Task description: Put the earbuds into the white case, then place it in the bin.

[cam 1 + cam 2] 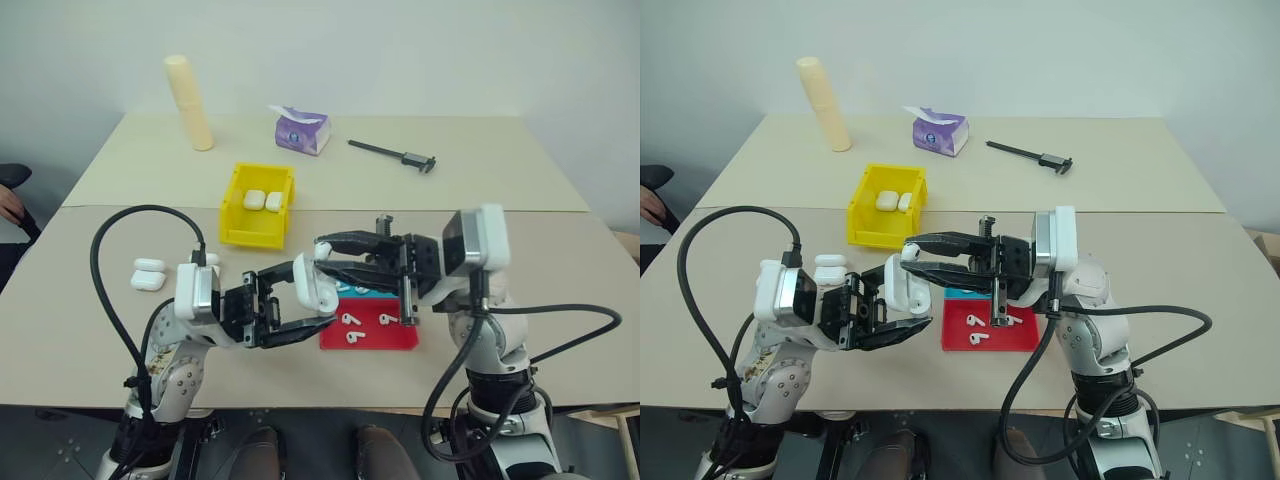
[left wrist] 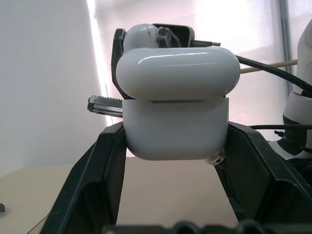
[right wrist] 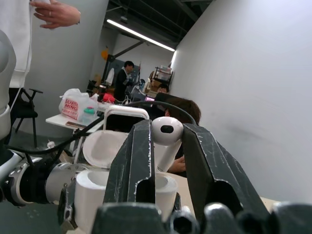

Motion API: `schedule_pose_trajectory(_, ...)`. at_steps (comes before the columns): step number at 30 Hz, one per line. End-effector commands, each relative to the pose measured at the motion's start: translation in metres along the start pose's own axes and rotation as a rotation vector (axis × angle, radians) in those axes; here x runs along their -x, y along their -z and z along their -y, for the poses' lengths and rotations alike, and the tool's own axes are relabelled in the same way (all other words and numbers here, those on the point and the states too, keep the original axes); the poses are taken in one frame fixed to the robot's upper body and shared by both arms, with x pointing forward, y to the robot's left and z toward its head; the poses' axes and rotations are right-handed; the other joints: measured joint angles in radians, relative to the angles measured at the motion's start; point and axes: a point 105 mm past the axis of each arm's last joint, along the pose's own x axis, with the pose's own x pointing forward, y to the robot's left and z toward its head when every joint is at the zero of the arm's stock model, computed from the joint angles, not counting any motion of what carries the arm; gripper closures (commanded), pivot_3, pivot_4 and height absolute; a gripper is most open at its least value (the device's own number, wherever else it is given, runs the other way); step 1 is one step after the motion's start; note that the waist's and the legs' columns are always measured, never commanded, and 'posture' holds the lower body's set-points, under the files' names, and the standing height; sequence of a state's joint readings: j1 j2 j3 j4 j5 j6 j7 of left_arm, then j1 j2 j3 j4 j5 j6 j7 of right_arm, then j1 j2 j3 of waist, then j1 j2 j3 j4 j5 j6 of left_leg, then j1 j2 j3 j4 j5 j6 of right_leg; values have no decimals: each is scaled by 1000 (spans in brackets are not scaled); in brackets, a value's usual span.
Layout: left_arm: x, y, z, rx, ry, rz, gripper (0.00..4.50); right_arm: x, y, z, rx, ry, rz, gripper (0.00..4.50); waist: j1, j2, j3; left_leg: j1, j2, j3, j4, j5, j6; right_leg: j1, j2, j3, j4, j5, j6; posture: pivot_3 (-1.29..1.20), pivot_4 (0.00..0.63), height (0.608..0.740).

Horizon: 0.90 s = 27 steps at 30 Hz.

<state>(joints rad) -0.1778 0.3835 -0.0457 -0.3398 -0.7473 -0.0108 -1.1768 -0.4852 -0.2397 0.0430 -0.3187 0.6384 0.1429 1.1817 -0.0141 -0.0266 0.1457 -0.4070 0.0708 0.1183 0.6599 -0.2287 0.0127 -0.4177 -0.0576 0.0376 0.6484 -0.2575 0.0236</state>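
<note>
My left gripper [image 1: 314,298] is shut on a white case [image 2: 175,114], held well above the table with its lid flipped open [image 3: 105,146]. From the right, my right gripper [image 1: 326,256] reaches over the case and is shut on one earbud [image 3: 166,130], which hangs just above the open case body [image 3: 97,187]. Three more earbuds [image 1: 351,320] lie on the red tray [image 1: 400,340] below the grippers. The yellow bin [image 1: 232,208] stands behind them, left of centre, with two white cases [image 1: 262,200] inside.
Two more white cases [image 1: 148,273] lie on the table to the left. At the back are a cream cylinder [image 1: 190,103], a purple tissue pack [image 1: 301,131] and a black caliper [image 1: 392,153]. A person's hand [image 1: 9,206] shows at the left edge.
</note>
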Motion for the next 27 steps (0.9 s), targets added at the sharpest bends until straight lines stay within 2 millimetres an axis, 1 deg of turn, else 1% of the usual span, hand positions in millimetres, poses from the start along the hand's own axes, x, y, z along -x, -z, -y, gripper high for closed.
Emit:
schedule_pose_trajectory(1,-5,-7,4,-19,14,17,1754,0,-3,-2,39,-17,3,3857,0,0,0,0,0,0,0,0,0,0,0,0,0,0,0,0,150,740)
schedule_pose_trajectory(10,-6,-7,1,-30,10,22,1754,3,5,-6,42,-27,-28,3857,0,0,0,0,0,0,0,0,0,0,0,0,0,0,0,0,150,740)
schedule_pose_trajectory(16,-7,-7,1,-32,19,28,1754,5,12,-12,70,-72,-69,3857,1,0,0,0,0,0,0,0,0,0,0,0,0,0,0,0,150,740)
schedule_pose_trajectory(18,-7,-7,1,-33,20,29,1754,6,12,-13,74,-86,-77,3143,1,0,0,0,0,0,0,0,0,0,0,0,0,0,0,0,150,740)
schedule_pose_trajectory(19,-7,-7,1,-33,21,29,1754,6,13,-13,84,-84,-83,2911,0,0,0,0,0,0,0,0,0,0,0,0,0,0,0,0,150,740)
schedule_pose_trajectory(20,-7,-7,1,-34,21,30,1754,6,14,-12,90,-83,-88,2565,0,0,0,0,0,0,0,0,0,0,0,0,0,0,0,0,150,740)
schedule_pose_trajectory(21,-7,-7,1,-34,21,29,1754,6,14,-13,95,-90,-94,2310,0,0,0,0,0,0,0,0,0,0,0,0,0,0,0,0,150,740)
schedule_pose_trajectory(27,-7,-5,1,-35,20,26,1754,7,16,-12,96,-107,-115,2310,1,0,0,0,0,0,0,0,0,0,0,0,0,0,0,0,150,740)
